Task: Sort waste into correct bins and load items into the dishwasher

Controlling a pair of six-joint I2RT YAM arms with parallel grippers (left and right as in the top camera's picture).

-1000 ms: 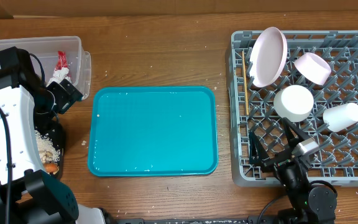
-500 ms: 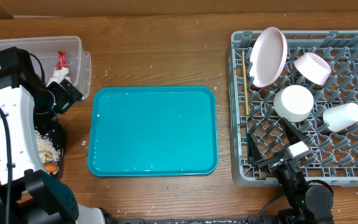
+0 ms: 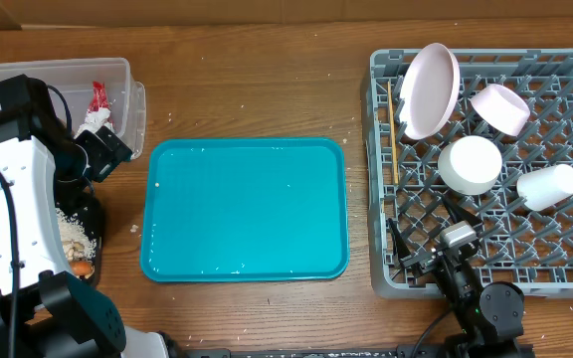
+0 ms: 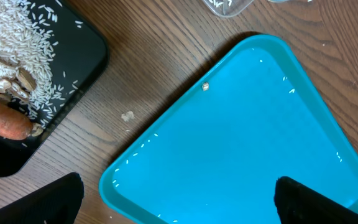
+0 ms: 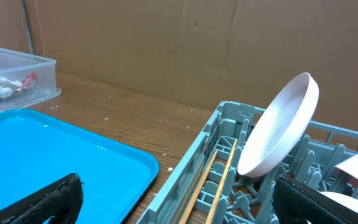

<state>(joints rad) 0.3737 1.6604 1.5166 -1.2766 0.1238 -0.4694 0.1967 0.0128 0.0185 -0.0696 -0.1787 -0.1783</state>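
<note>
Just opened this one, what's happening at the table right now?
Nothing is being handled. The left hand hangs open by the edge of the teal tray, and the right hand is open at the near edge of the dish rack; both are empty. The large plate, bowl, cup and chopsticks sit in the rack. The wrappers lie in the clear tub, the food scraps on the black tray. The sorting looks done.
</note>
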